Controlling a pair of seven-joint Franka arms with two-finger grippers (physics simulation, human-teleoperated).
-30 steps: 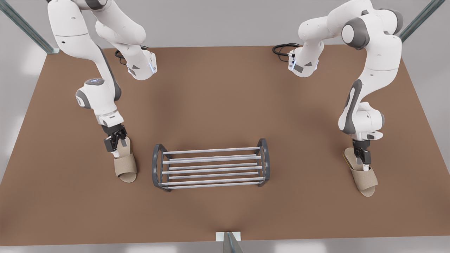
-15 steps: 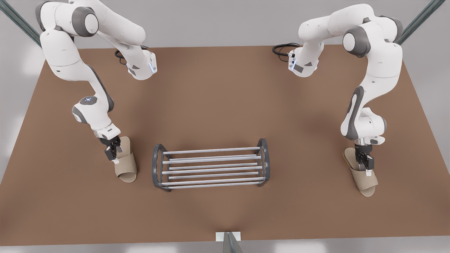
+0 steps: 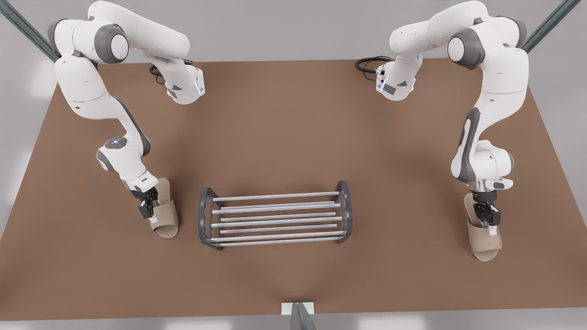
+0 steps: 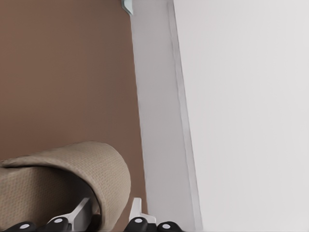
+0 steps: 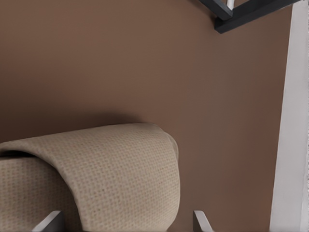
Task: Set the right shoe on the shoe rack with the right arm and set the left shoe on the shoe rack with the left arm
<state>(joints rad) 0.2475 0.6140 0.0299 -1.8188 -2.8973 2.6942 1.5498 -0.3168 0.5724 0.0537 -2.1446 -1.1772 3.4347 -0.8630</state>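
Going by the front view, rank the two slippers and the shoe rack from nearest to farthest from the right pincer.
1. Right slipper, under the right pincer.
2. Shoe rack, centre.
3. Left slipper, front view's right.

my tools 2: right tool (image 3: 147,211), left tool (image 3: 490,220) | shoes 2: right shoe (image 3: 165,216), left shoe (image 3: 484,240) | shoe rack (image 3: 275,221) 1, perhaps eight bars | counter (image 3: 293,137) 1
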